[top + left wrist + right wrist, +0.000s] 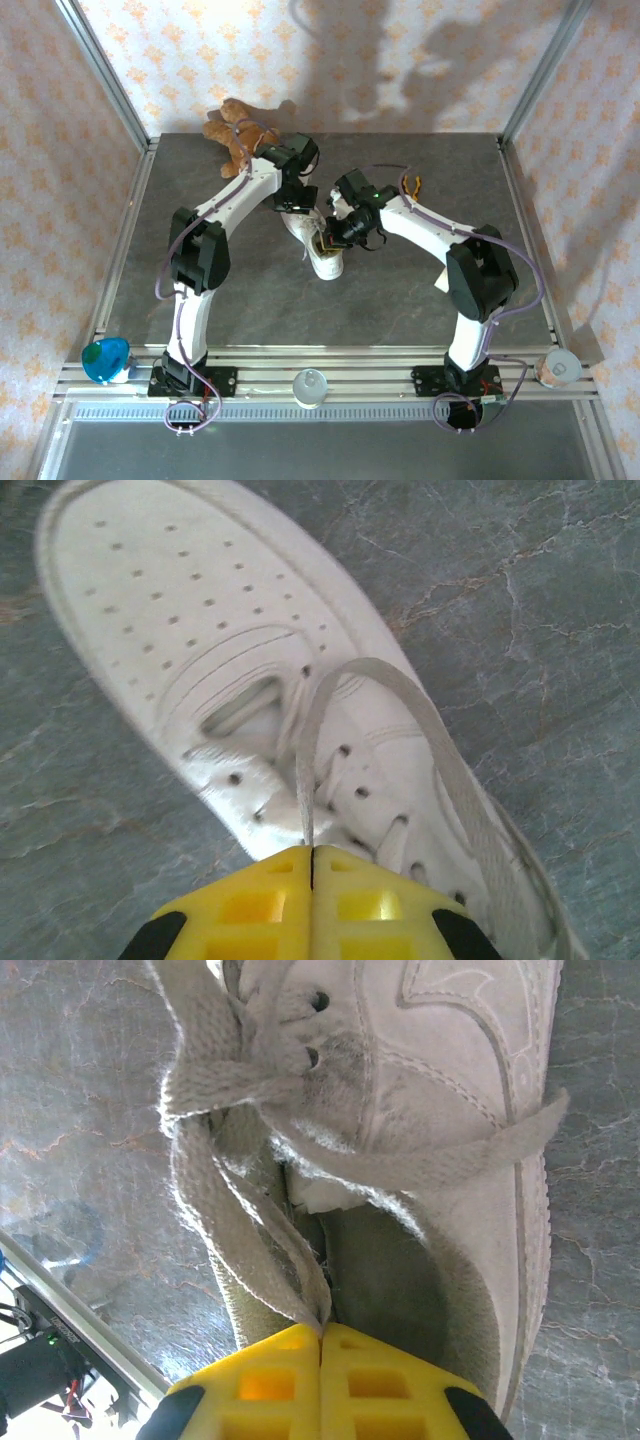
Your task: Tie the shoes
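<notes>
The small white low-top sneaker (324,252) lies sole down near the middle of the grey marbled stone-look worktop (420,300), heel toward the near edge. The left pincer (312,852) has its yellow fingers pressed together on a flat white lace loop (440,760) that arches over the eyelets. The right pincer (321,1332) is likewise pressed together, pinching a frayed lace strand (250,1230) just beside the dark inner opening (390,1280). A brown teddy bear (238,135) lies at the far edge, left of centre, and a blue rounded object (105,360) sits at the near left corner. Cream wallpaper with an orange floral print (350,50) and aluminium frame posts (105,70) enclose the worktop. From above, both wrists cover the sneaker's toe and laces; the left wrist view cuts off the heel.
</notes>
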